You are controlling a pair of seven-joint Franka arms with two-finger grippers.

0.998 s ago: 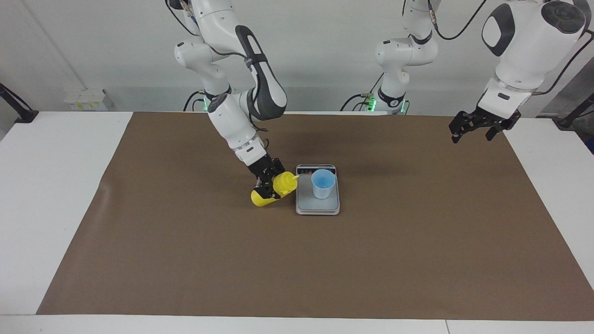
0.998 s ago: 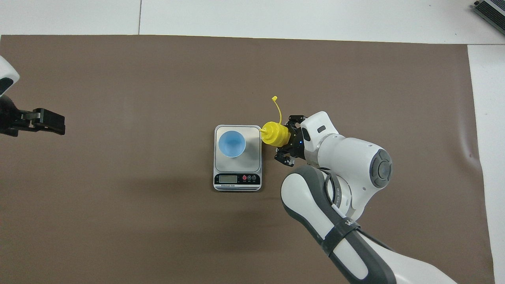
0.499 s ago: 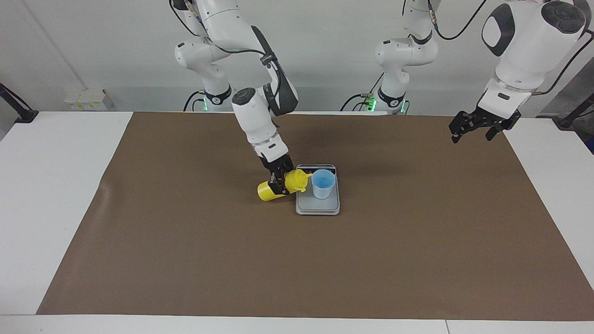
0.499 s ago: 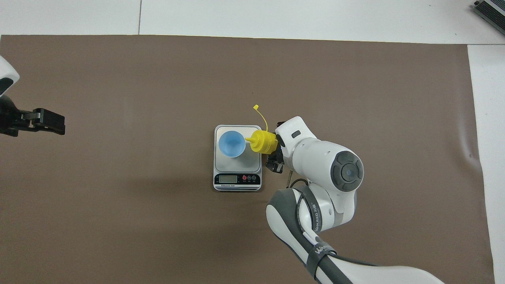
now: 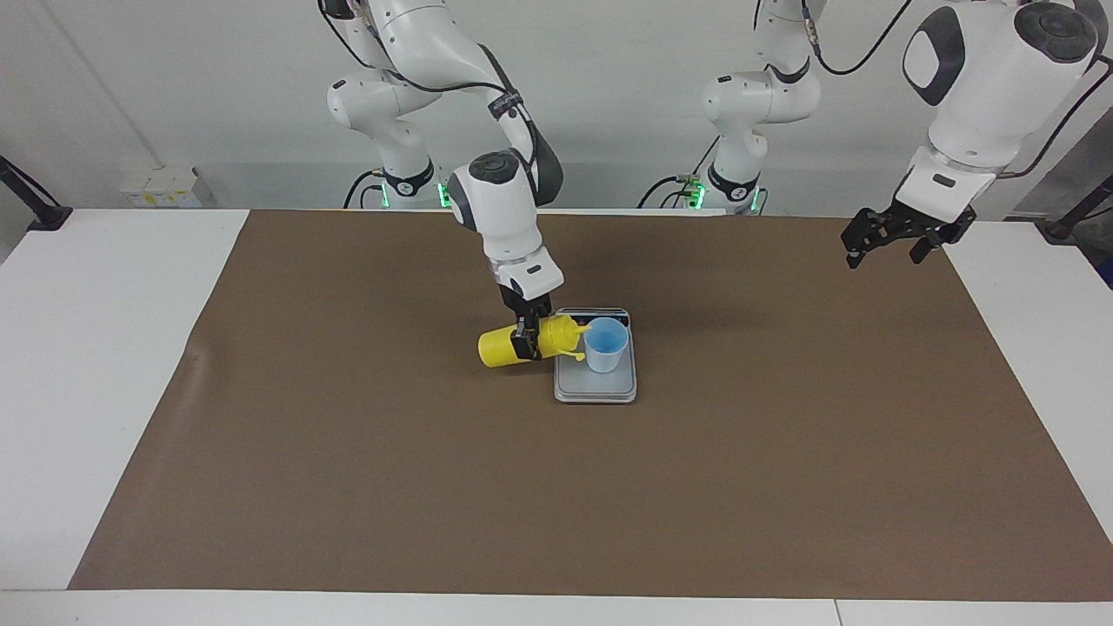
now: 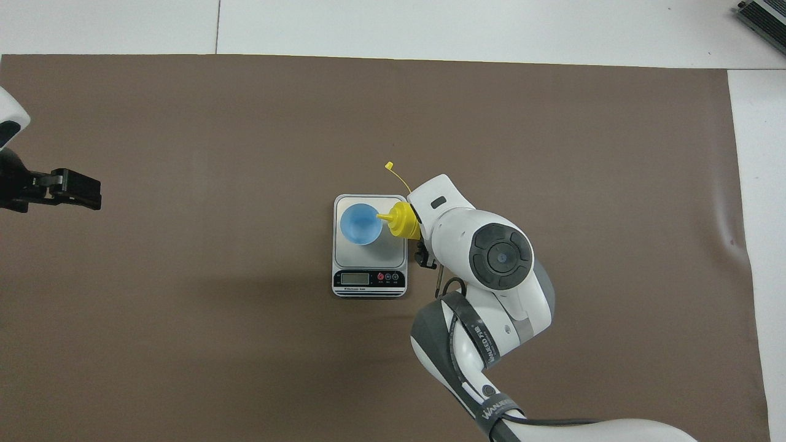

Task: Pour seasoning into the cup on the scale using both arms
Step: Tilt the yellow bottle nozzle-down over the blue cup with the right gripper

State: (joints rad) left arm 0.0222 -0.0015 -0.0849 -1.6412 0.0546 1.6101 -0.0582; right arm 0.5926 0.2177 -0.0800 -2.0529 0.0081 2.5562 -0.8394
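hidden: seasoning (image 6: 402, 221) body and right pincer (image 5: 524, 339) under own arm in overhead view | cut off: left pincer (image 6: 67, 188) wrist at overhead edge; surface (image 5: 104, 304) ends at frame edges | too small: scale (image 6: 369, 279) display digits; flow from nozzle into cup (image 5: 606, 344) unreadable

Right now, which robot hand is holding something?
The right hand, over the brown mat beside the scale, is shut on the yellow bottle, tipped toward the blue cup. The left hand waits open and empty.
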